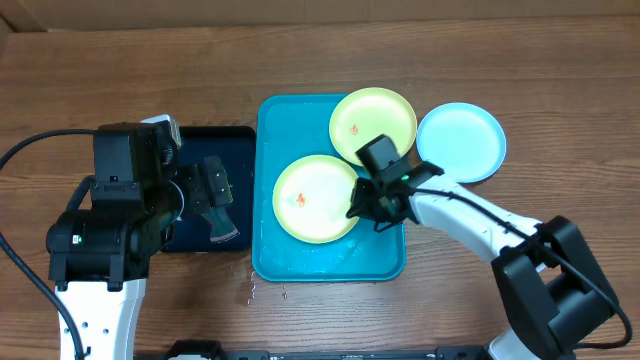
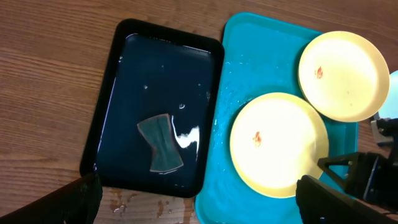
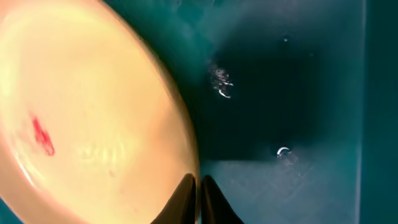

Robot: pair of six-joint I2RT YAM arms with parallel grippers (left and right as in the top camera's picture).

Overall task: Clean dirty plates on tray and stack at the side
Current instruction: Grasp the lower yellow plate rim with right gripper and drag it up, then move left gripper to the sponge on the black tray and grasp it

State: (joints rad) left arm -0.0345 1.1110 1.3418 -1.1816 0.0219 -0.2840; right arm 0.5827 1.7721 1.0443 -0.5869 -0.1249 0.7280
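The large turquoise rectangular plastic tray (image 1: 380,255) carries 2 round lime-green plastic plates. One (image 1: 315,198) lies centred, with bare wet floor off its right rim; the other (image 1: 373,122) overhangs the far-right corner. A light blue round plate (image 1: 462,140) lies on the wooden table (image 1: 120,60) just beside it. The right gripper (image 3: 198,185) is closed, its tips at the centred plate's right rim; I cannot tell whether it pinches the rim. The left gripper (image 2: 198,183) gapes wide, holding nothing, above the dark navy tray (image 2: 155,68).

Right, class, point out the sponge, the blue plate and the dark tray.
sponge (image 2: 160,144), left wrist view, its narrow middle.
blue plate (image 1: 461,142), overhead view, its centre.
dark tray (image 2: 161,81), left wrist view, bare wet floor.
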